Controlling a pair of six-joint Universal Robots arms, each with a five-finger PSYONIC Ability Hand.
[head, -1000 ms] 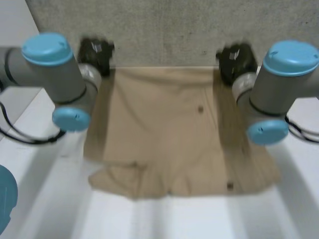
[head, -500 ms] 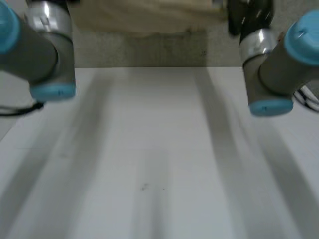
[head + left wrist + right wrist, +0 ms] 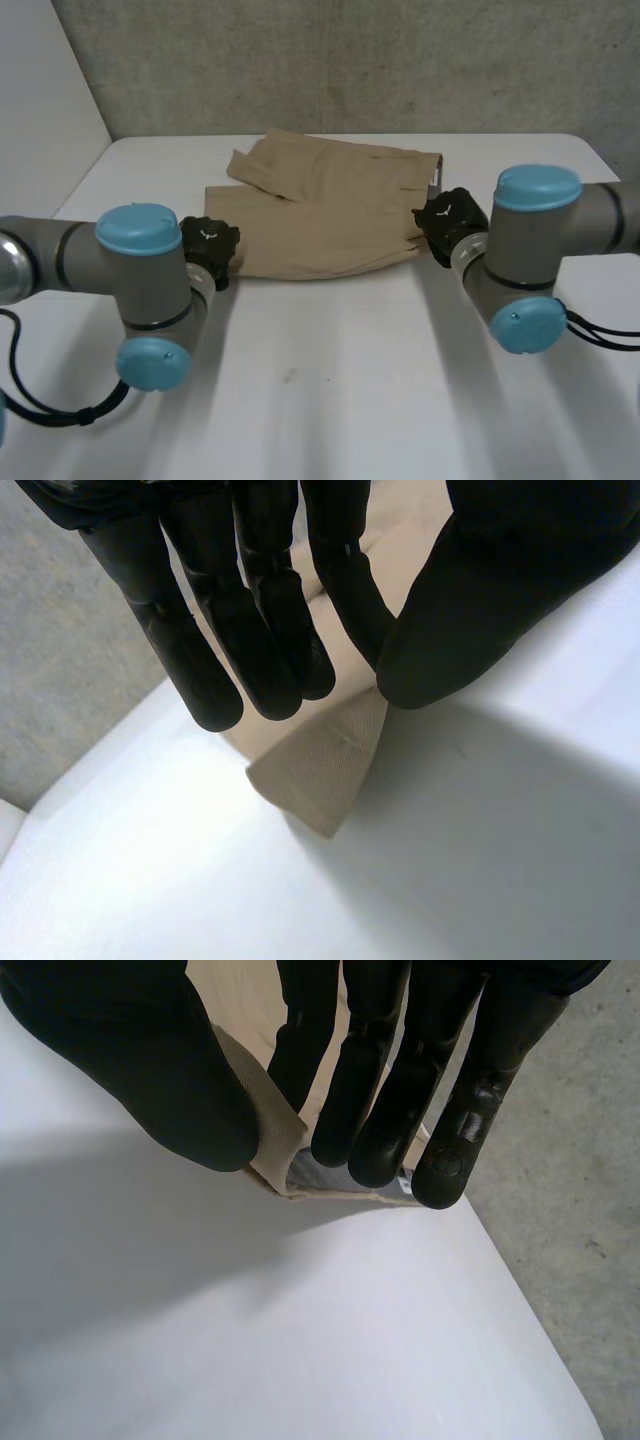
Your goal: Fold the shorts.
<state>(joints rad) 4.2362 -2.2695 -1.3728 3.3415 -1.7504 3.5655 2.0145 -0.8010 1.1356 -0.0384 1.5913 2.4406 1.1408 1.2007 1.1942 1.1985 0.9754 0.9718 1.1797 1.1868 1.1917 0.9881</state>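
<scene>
Moved: the shorts (image 3: 330,205) were up in the air a moment ago. Now they lie on the table (image 3: 330,400).
Left hand (image 3: 208,250): pinches the shorts' near left corner.
Right hand (image 3: 450,220): pinches the shorts' near right corner.
Do well: I think both should let go together, softly.

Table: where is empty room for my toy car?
The bare white table in front of the tan fabric shorts, between the left arm and the right arm, is free. It's crowded at the shorts' near corners, where the left hand and right hand pinch them.
</scene>
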